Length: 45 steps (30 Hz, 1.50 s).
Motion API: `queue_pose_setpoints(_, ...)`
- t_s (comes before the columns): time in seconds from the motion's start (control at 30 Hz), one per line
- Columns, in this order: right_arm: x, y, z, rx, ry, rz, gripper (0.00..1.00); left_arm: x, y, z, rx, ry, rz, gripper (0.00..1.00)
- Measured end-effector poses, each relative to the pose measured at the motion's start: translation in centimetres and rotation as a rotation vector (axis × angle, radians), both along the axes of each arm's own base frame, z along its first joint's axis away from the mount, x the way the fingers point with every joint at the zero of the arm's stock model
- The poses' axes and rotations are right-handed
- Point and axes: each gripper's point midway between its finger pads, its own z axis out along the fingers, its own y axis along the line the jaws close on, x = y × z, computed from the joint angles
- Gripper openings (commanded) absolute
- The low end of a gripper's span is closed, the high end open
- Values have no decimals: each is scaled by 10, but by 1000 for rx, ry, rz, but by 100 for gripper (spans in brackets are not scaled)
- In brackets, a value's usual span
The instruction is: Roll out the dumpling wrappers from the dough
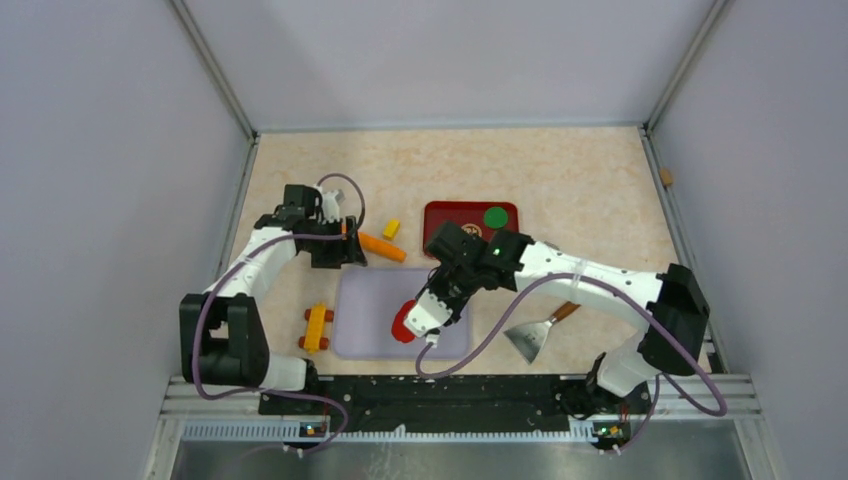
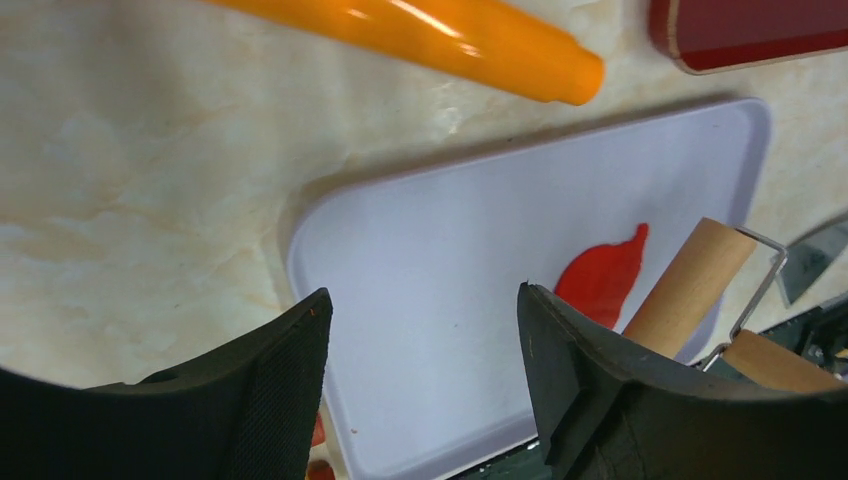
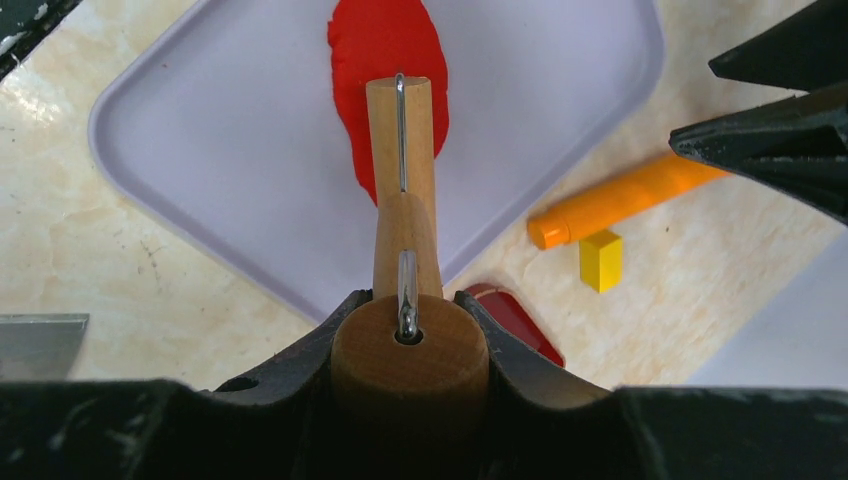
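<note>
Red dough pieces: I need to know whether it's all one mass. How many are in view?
1: a flattened patch on the lilac board, partly covered by the wooden roller. Small scraps could be hidden beneath the right arm.

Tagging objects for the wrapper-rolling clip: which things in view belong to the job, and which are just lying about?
In use: dough, a flattened red patch; lilac board under it; wooden roller, gripped by the right gripper.

Lying about: orange stick; yellow block; scraper; red tray with green disc; yellow-orange toy piece; left gripper, open, empty.
</note>
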Motion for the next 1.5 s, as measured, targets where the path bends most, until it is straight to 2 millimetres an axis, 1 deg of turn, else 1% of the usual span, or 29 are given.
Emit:
queue_pose_setpoints(0.1, -7, 10, -10, -10, -2, 41, 0, -5, 11, -10, 49, 35, 33, 66)
queue_pose_setpoints(0.23, -16, 17, -14, -6, -6, 76, 0, -7, 23, -18, 102, 60, 71, 59)
queue_pose_setpoints(0.37, -21, 21, -19, -12, 4, 96, 0, -14, 30, -30, 133, 110, 108, 55)
queue_pose_setpoints(0.43, -22, 22, -26, -26, 17, 99, 0, -15, 33, -40, 148, 148, 120, 54)
queue_pose_setpoints(0.5, -23, 21, -34, -42, 31, 102, 0, -19, 36, -57, 169, 213, 132, 52)
queue_pose_setpoints(0.6, -22, 21, -35, -36, 33, 98, 0, -25, 41, -76, 198, 291, 150, 45)
queue_pose_setpoints(0.63, -21, 21, -37, -35, 35, 95, 0, -26, 42, -76, 201, 308, 154, 42)
queue_pose_setpoints(0.7, -19, 21, -38, -30, 38, 90, 0, -26, 43, -77, 205, 317, 167, 41)
queue_pose_setpoints(0.97, -11, 27, -47, -15, 51, 78, 0, -25, 43, -77, 199, 328, 195, 42)
queue_pose_setpoints(1.07, -7, 33, -49, -4, 44, 75, 0, -25, 43, -77, 197, 329, 198, 42)
queue_pose_setpoints(1.13, -1, 41, -51, 14, 30, 71, 0, -25, 43, -77, 196, 329, 200, 42)
queue_pose_setpoints(1.23, 10, 61, -54, 67, -2, 65, 0, -25, 42, -77, 191, 329, 200, 46)
queue_pose_setpoints(1.3, 18, 67, -50, 85, -1, 26, 0, -25, 41, -76, 184, 325, 198, 56)
queue_pose_setpoints(1.4, 34, 66, -42, 93, 21, -89, 0, -23, 37, -71, 159, 294, 178, 59)
queue_pose_setpoints(1.5, 46, 60, -31, 94, 48, -190, 0, -16, 31, -52, 122, 214, 154, 63)
